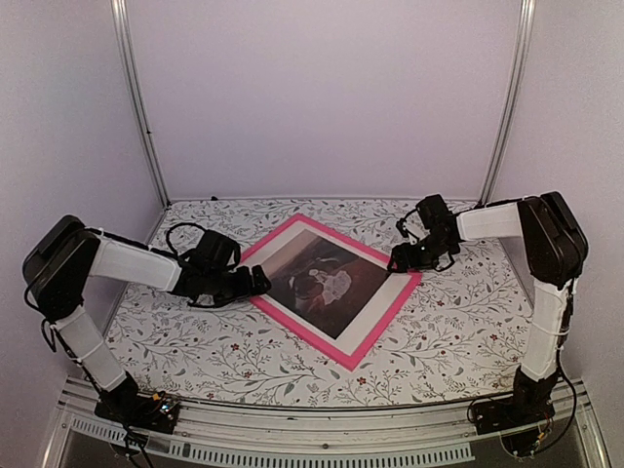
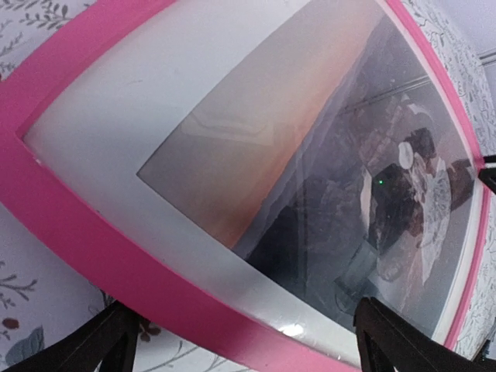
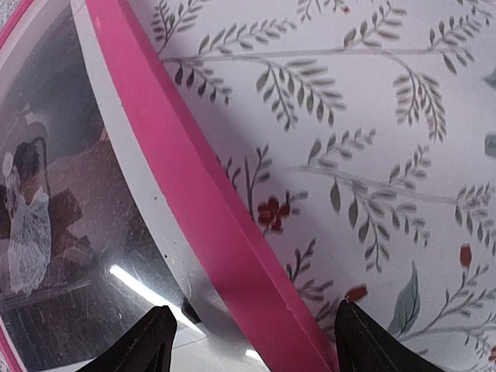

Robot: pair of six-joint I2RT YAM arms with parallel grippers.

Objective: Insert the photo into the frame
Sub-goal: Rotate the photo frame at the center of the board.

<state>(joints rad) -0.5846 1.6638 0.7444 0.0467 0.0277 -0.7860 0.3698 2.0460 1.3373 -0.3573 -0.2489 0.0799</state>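
Pink frame, photo inside, lies flat, long axis far-left to near-right; left gripper and right gripper gape astride its rim

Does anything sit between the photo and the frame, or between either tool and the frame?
Nothing visible does. The photo already lies inside the pink frame. The left tool and the right tool are both open, each straddling a frame rail with nothing in between.
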